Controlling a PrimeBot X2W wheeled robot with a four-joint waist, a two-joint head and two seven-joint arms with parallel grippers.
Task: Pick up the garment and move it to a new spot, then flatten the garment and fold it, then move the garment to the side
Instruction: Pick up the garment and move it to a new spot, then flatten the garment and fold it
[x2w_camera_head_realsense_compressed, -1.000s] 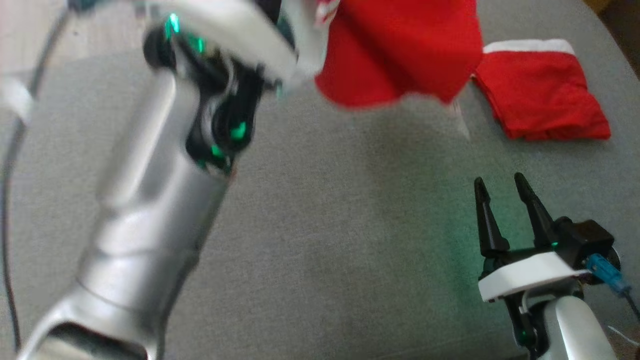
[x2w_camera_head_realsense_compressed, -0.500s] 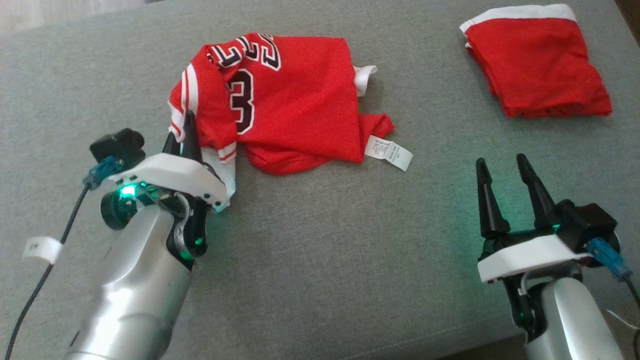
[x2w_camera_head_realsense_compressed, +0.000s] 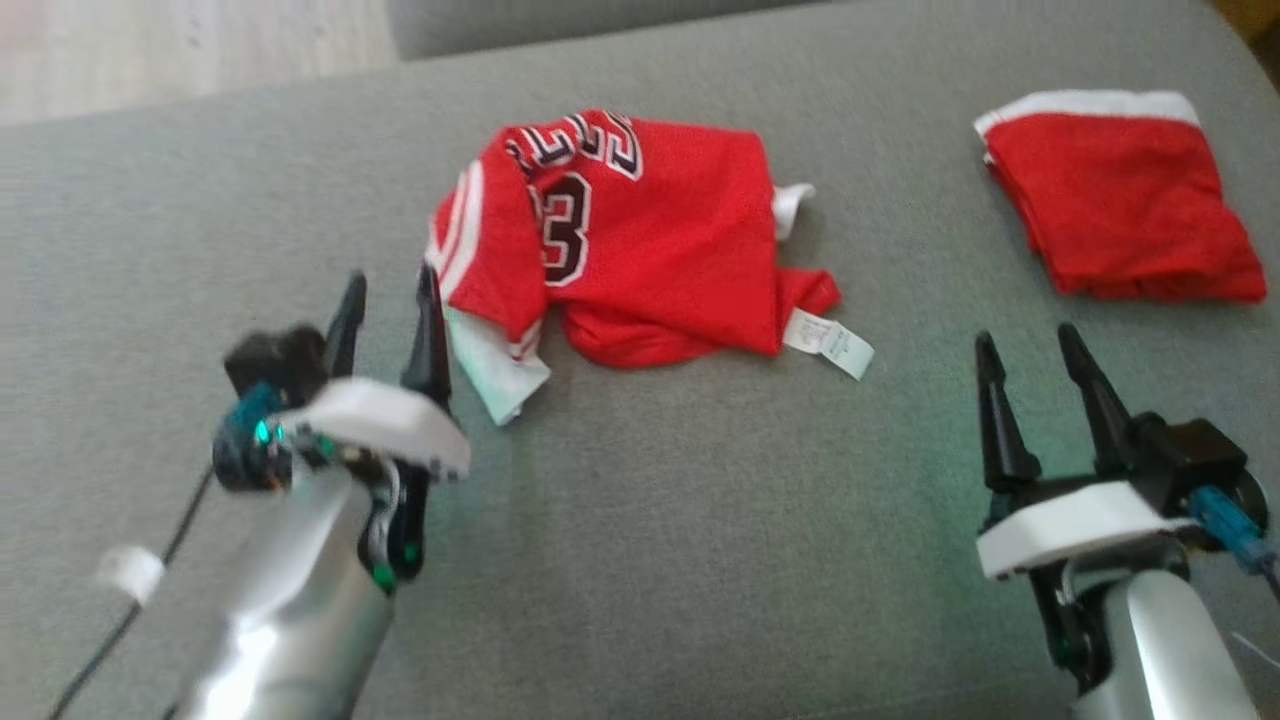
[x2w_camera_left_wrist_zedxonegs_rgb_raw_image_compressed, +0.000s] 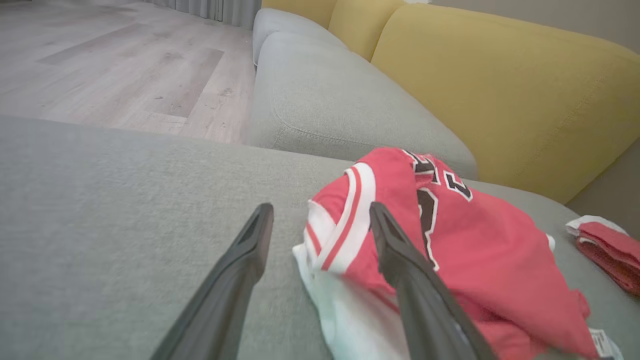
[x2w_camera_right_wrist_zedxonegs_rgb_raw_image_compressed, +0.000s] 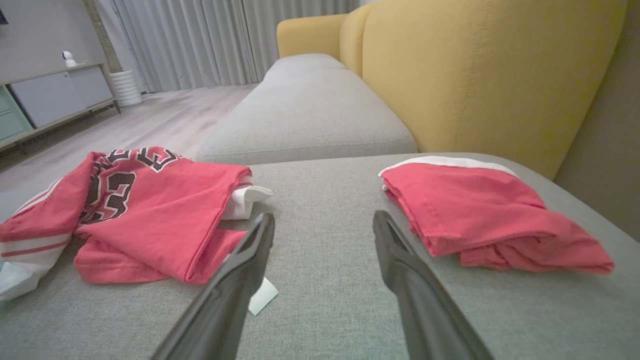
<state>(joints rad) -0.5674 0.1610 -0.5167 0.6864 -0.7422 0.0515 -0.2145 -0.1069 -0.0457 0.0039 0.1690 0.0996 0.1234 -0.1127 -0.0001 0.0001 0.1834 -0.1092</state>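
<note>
Two robot grippers, both open and empty, above a grey sofa seat (x2w_camera_head_realsense_compressed: 700, 560) with a crumpled red jersey (x2w_camera_head_realsense_compressed: 660, 250) by the left one.

The left gripper (x2w_camera_head_realsense_compressed: 392, 278) has its two dark fingers spread with nothing between them. In the left wrist view the fingers (x2w_camera_left_wrist_zedxonegs_rgb_raw_image_compressed: 400, 260) rise from the bottom edge, and the one nearer the jersey (x2w_camera_left_wrist_zedxonegs_rgb_raw_image_compressed: 475, 240) sits at the garment's white-striped edge; whether it touches the cloth cannot be told. The right gripper (x2w_camera_head_realsense_compressed: 1027, 337) is spread the same way, well apart from the jersey, over bare cushion. The jersey lies bunched in the middle of the seat, black-and-white numbers facing up, and a white care label (x2w_camera_head_realsense_compressed: 828, 343) trails from its near side. A second red garment (x2w_camera_head_realsense_compressed: 1120, 215), folded, lies at the far right. Beyond the seat are a yellow backrest (x2w_camera_right_wrist_zedxonegs_rgb_raw_image_compressed: 475, 75) and a wooden floor (x2w_camera_left_wrist_zedxonegs_rgb_raw_image_compressed: 125, 65).
</note>
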